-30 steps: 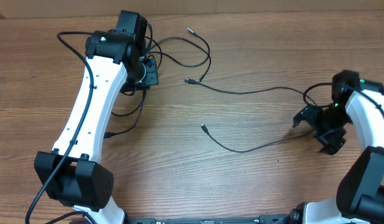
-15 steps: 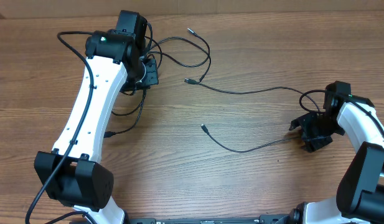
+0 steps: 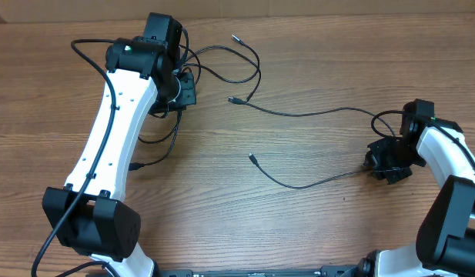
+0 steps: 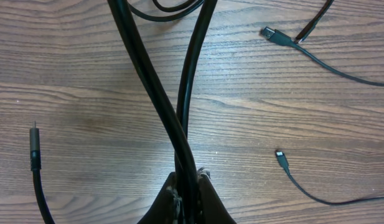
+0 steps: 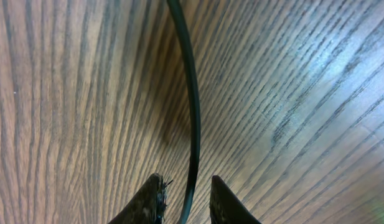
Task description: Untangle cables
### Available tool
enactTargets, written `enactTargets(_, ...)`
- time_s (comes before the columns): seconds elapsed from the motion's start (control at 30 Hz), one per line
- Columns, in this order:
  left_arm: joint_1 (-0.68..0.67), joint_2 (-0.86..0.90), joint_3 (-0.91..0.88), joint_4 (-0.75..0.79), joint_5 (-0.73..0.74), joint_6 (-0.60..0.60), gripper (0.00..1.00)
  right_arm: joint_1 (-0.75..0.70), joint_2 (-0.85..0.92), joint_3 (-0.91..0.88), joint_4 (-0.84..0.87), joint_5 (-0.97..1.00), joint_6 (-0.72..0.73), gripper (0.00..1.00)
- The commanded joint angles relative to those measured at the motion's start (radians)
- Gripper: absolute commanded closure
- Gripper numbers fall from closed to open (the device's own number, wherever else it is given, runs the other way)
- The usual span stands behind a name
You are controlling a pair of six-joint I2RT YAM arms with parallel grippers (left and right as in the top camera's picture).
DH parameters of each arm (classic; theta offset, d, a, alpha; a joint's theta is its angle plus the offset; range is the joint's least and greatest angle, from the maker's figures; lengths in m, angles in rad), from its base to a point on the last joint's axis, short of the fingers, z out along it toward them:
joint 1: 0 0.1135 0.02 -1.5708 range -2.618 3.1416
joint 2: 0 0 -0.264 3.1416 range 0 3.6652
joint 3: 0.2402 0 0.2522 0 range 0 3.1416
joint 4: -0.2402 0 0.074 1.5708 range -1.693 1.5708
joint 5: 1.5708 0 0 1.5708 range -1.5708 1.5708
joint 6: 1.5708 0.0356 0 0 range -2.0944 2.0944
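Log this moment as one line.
left gripper: shut on cables | right gripper: closing on one cable | tangle: not yet undone

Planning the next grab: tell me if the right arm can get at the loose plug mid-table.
Probably yes. Between the right pincer and the plug lie only table and that plug's own cord, whose middle bend the pincer straddles.
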Motion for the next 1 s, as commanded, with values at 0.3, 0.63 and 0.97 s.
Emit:
enactTargets(0.3, -0.009, -0.013, 0.002, 0.002, 0.014, -0.017, 0.96, 0.0, 0.005, -0.058, 0.098, 0.028, 0.074, 0.96)
enactTargets(0.63, -0.009, -0.013, 0.002, 0.002, 0.014, -0.017, 0.96, -0.088, 0.003, 0.249, 0.068, 0.152, -0.095, 0.96)
enactTargets(0.97, -0.009, -0.013, 0.002, 0.005, 0.014, -0.017, 0.96, -0.27, 0.003, 0.813, -0.166, 0.444, -0.057, 0.96)
